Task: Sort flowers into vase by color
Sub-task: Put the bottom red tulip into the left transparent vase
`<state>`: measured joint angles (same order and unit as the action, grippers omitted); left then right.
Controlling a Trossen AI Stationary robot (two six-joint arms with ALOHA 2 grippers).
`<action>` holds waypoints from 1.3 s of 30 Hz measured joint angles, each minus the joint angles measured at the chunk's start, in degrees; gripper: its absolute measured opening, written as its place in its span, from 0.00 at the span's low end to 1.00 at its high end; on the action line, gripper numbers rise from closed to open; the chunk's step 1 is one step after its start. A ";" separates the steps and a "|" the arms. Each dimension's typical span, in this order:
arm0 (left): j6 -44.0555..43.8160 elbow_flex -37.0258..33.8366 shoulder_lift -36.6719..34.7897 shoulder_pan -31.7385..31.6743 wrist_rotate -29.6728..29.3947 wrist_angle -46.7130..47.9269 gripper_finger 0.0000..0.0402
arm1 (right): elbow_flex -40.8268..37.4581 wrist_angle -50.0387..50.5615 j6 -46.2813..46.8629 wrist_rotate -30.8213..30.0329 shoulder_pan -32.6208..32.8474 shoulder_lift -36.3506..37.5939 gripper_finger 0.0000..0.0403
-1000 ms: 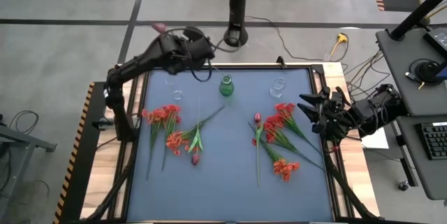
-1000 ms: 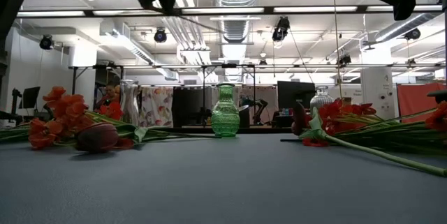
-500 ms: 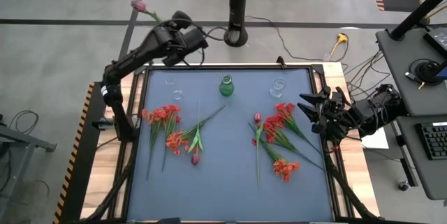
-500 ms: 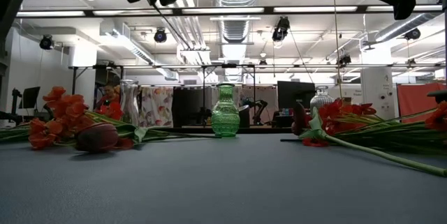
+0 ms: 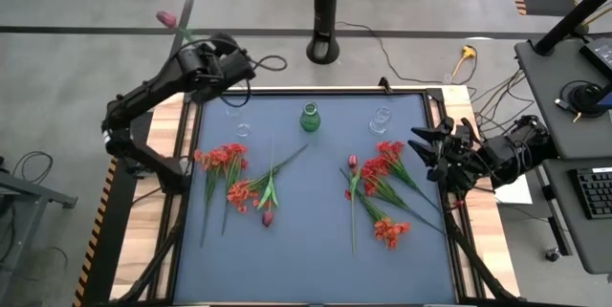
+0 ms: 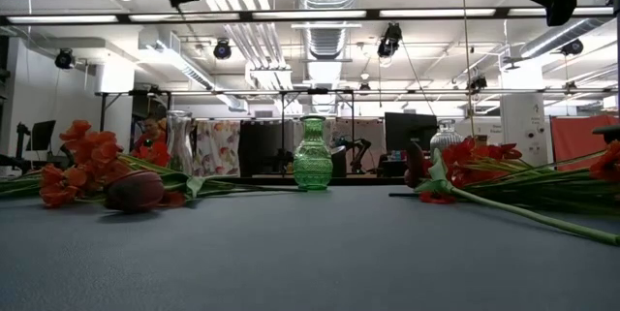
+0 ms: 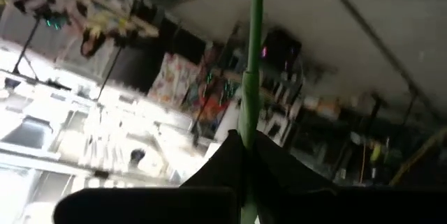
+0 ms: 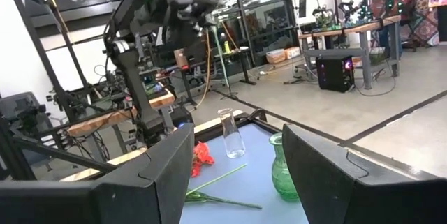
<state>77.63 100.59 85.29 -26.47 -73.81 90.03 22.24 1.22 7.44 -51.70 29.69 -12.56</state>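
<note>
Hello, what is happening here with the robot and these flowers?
The left gripper is shut on a pink flower, holding it by the stem above the table's far left corner. The other flowers lie on the blue mat. The green vase is empty. The right gripper waits open at the right edge.

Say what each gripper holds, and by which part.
Left gripper: shut on a pink flower, gripped on its green stem. Right gripper: open, holding nothing.
</note>
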 joint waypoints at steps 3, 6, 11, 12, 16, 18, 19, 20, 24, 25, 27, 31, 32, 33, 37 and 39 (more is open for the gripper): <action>0.02 -5.09 -2.06 -0.61 -0.52 -0.02 0.00 | 0.00 -0.22 0.02 0.00 0.00 0.00 0.52; 0.57 -9.47 -3.57 -1.04 -0.51 -0.05 0.00 | 0.00 -0.24 0.02 0.00 0.00 0.00 0.52; 1.41 -13.66 -5.51 -1.09 -0.51 -0.03 0.00 | 0.00 -0.22 0.01 0.00 0.00 0.00 0.52; 1.44 -14.08 -5.82 -1.11 -0.48 0.01 0.00 | 0.00 -0.22 -0.02 0.00 0.00 0.00 0.52; 1.44 -14.47 -7.24 -1.19 -0.79 0.00 0.00 | 0.00 -0.20 -0.05 -0.71 0.00 0.00 0.52; 1.44 -14.39 -7.45 -1.19 -0.82 -0.23 0.00 | 0.00 -0.21 -0.17 -1.00 0.00 0.00 0.52; 1.41 -14.39 -7.45 -1.19 -0.82 -0.45 0.00 | 0.00 -0.20 -0.20 -1.00 0.00 0.00 0.52; 1.41 -14.39 -7.43 -1.21 -0.78 -0.43 0.00 | 0.00 -0.18 -0.21 -1.00 0.00 0.00 0.52; 1.44 -14.37 -6.93 -1.85 -0.75 -0.42 0.00 | 0.00 -0.14 -0.20 -1.00 0.00 0.00 0.52; 1.44 -14.37 -6.66 -2.17 -0.73 -0.44 0.00 | 0.00 -0.10 -0.20 -1.00 0.00 0.00 0.52; 1.42 -14.37 -6.07 -2.59 -0.73 -0.45 0.00 | 0.00 0.03 -0.20 -1.00 0.00 0.00 0.52; 1.43 -14.37 -4.34 -3.09 -0.73 -0.49 0.00 | 0.00 0.26 -0.20 -0.98 0.00 0.00 0.52; 1.44 -14.37 -3.92 -3.09 -0.71 -0.51 0.00 | 0.00 0.28 -0.20 -0.96 0.00 0.00 0.52; 1.44 -14.37 -3.52 -3.09 -0.71 -0.54 0.00 | 0.00 0.28 -0.20 -0.96 0.00 0.00 0.52; 1.41 -14.37 -2.00 -3.29 -0.71 -0.58 0.00 | 0.00 0.28 -1.02 -0.96 0.00 -0.02 0.52; 1.39 -14.37 -1.37 -3.42 -0.71 -0.60 0.00 | 0.00 0.28 -1.03 -0.94 0.00 -0.02 0.52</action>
<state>79.02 86.21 83.92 -29.89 -74.52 89.43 22.24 1.50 6.42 -52.65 29.69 -12.58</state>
